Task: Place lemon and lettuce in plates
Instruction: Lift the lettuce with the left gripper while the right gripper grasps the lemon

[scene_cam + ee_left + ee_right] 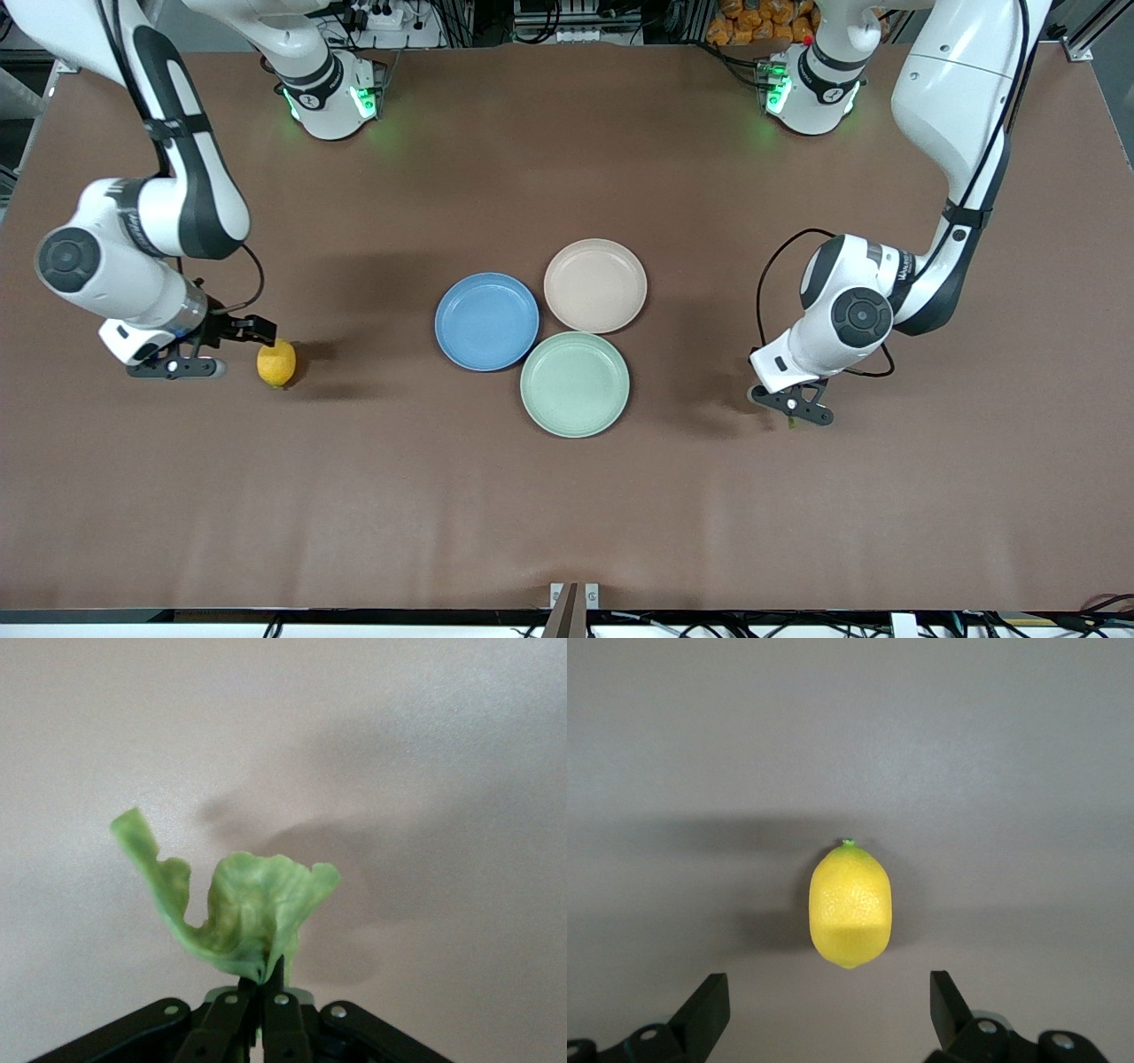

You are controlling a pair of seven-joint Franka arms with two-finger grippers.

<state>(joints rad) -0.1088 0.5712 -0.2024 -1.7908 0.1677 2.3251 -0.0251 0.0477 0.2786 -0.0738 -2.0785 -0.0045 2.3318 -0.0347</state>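
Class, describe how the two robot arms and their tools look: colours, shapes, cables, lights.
Both arms are glossy white rounded segments with black joint bands and dark round end caps. Thin black cables loop near each wrist. The bases glow green. The left tool and right tool are black, each with two slim fingers.

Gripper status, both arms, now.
Left gripper: shut on the lettuce.
Right gripper: open, holding nothing, the lemon lying just ahead of its fingers.

Lemon (850, 906): pitted, slightly glossy yellow skin. Lettuce (239, 908): crinkled, waxy plastic look. 3 plates beside each other, e.g. blue plate (486, 321): smooth matt. Counter (567, 496): matt brown.
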